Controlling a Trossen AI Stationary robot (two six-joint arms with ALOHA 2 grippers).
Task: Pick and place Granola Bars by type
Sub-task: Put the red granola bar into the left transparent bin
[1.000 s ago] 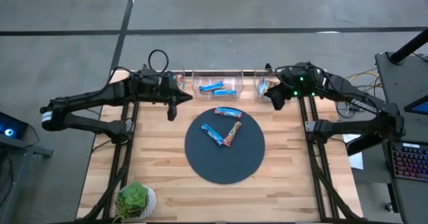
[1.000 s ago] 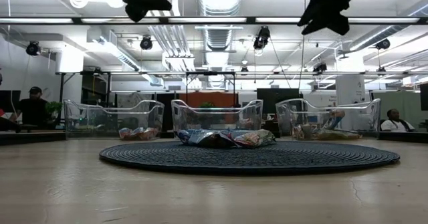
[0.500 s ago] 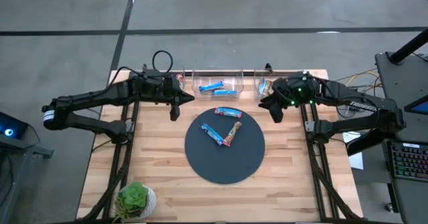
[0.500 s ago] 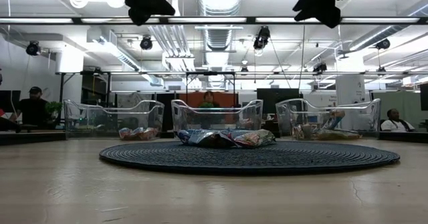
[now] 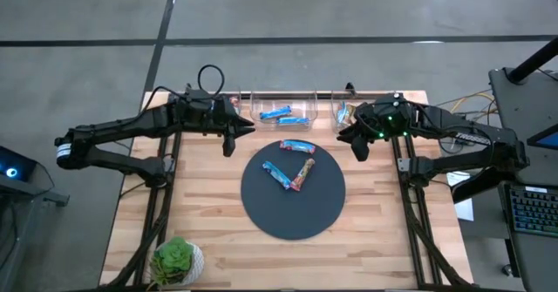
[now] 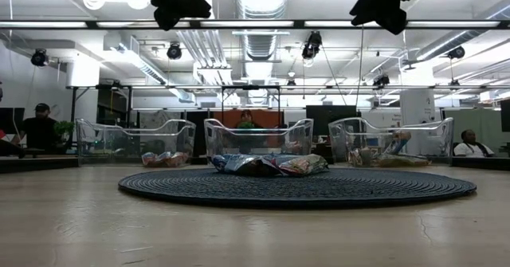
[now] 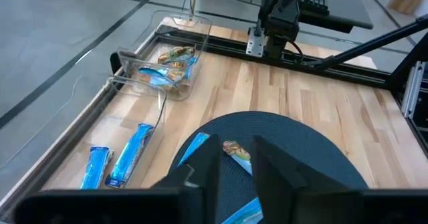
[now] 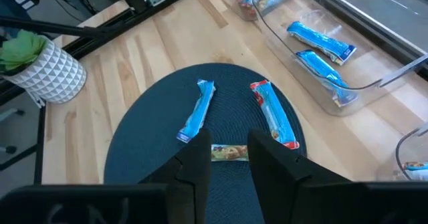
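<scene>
Blue and brown bars (image 5: 295, 163) lie on the mat (image 5: 293, 220); others sit in bins (image 5: 283, 111). Our left gripper (image 5: 230, 143) and right gripper (image 5: 360, 147) hang empty, fingers a little apart.

three granola bars (image 5: 295, 164) on the mat (image 5: 292, 218), two blue bars (image 5: 283, 115) in middle bin (image 5: 253, 111)
</scene>
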